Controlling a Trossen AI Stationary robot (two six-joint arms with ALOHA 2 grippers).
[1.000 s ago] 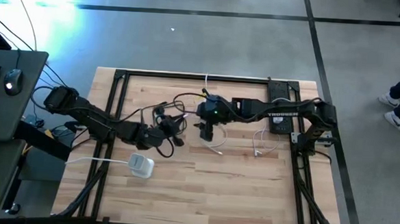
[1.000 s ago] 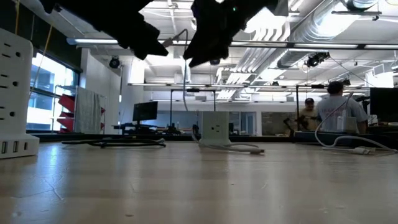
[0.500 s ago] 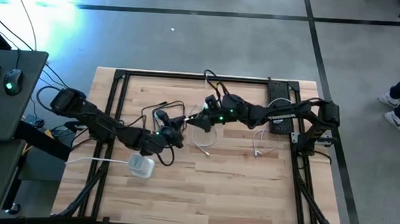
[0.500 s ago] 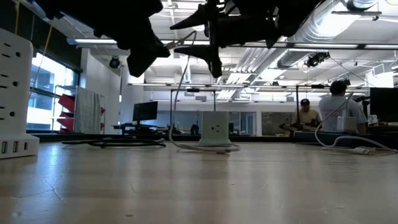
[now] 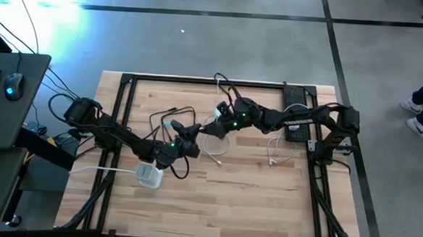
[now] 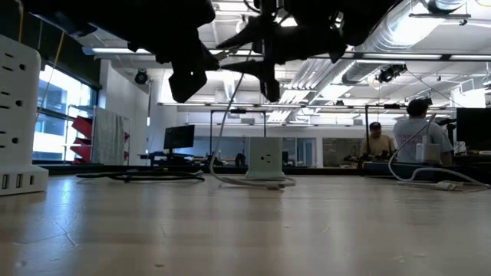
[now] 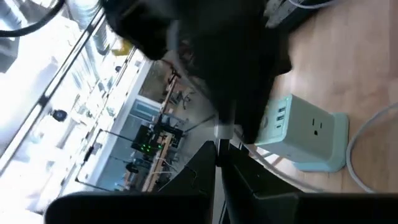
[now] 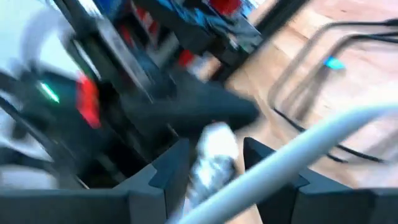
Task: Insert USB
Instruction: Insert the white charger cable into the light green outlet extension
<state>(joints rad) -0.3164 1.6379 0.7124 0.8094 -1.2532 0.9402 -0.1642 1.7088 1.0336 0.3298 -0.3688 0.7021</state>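
The table (image 5: 251, 200) was a pale butcher-block top of jointed wood strips, framed by black metal rails and standing on a grey concrete floor crossed by dark seams. A dark desk with a computer mouse (image 5: 10, 87) sat off the table's left side. In the low view the room behind was an open workshop with exposed ceiling ducts, strip lights, monitors, and two people (image 6: 414, 134) standing far off.

A white, boxy power cube (image 5: 149, 175) with rounded corners lay on the wood near the left arm; from the left wrist another cube, mid-table, showed USB ports and an outlet (image 7: 301, 134). A second white cable (image 5: 275, 154) lay loose near the right side.

The left gripper (image 5: 188, 143) hung above mid-table, fingers pressed together on the USB plug. The right gripper (image 5: 209, 127) was just beside it, its fingers (image 8: 168, 168) narrowed around the silvery USB plug (image 8: 208, 165), whose white cable (image 5: 215, 153) trailed down to the wood. Whether the fingers pinched the plug firmly I cannot tell
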